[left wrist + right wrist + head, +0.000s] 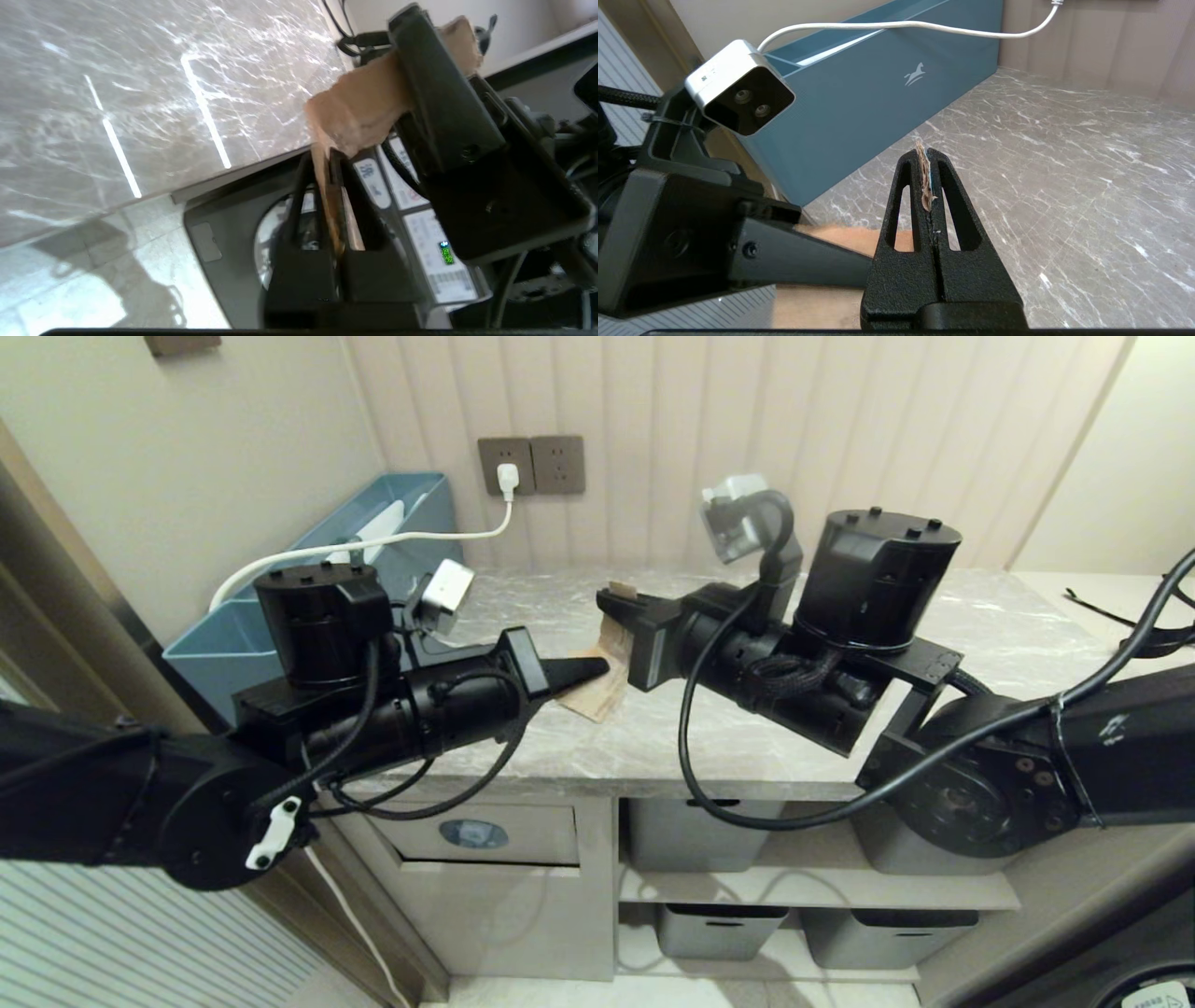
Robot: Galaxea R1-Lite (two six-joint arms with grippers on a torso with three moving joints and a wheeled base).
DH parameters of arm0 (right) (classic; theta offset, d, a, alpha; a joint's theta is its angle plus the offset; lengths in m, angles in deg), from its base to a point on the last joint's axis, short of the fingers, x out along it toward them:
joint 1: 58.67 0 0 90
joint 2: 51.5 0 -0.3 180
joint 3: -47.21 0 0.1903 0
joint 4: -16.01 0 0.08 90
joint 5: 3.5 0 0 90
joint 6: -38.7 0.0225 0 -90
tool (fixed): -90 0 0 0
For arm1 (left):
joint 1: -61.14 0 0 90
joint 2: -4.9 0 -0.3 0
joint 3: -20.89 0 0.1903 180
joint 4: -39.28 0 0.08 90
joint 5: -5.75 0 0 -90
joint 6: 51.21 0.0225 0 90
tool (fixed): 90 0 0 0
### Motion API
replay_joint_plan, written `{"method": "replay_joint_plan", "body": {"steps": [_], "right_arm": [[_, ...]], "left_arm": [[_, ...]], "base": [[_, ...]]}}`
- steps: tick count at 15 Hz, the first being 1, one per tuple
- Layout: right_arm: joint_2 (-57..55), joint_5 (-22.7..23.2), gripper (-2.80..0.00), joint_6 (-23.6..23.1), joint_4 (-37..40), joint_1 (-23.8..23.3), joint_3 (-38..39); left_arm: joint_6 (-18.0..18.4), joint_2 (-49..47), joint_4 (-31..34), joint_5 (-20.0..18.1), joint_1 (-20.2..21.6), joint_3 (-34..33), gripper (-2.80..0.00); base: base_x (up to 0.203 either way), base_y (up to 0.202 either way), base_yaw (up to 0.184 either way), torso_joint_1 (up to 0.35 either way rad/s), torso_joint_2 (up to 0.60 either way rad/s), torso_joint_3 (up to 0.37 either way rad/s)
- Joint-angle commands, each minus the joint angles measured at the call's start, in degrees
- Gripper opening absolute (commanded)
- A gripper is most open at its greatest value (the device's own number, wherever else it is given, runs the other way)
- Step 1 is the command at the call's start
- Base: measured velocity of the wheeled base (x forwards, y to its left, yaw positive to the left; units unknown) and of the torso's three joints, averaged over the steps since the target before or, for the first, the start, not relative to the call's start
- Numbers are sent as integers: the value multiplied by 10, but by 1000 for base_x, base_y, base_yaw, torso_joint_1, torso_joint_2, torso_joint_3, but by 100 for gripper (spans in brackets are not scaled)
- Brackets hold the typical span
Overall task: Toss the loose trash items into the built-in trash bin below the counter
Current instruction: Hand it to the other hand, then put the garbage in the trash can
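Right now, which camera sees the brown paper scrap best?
The left wrist view: the brown paper scrap shows its torn face, pinched by both sets of fingers. The head view shows only a strip of it between the arms. The right wrist view shows its thin edge in the right gripper and part of its face behind the left gripper's finger.

A white galloping-horse logo stands on the side of the long blue plastic box [896, 98]. A blue oval sticker [473, 833] with a pale icon marks the built-in trash bin [485, 835] flap. White labels [439, 261] on the robot's base carry print too small to read.
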Motion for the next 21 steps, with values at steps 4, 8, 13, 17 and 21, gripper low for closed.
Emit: {"method": "replay_joint_plan", "body": {"steps": [4,8,13,17,21], "right_arm": [[4,0,0,-2,-2,2,3],[16,-2,0,-8,2,2,6],[74,-46,0,-2,1,-31,42],[159,-47,-280,-3,1,-78,137],[262,-52,-280,-14,3,-224,202]], "left_arm": [[-2,9,-2,-1,-9,-2,-280],[2,4,-5,24,-1,1,-280],[38,-22,-9,134,27,13,-280],[68,-14,-60,184,48,4,-280],[76,69,-58,218,50,-33,-280]], "base": [[0,0,0,0,0,0],[0,0,0,0,0,0],[0,0,0,0,0,0],[0,0,0,0,0,0],[0,0,0,0,0,0]]}}
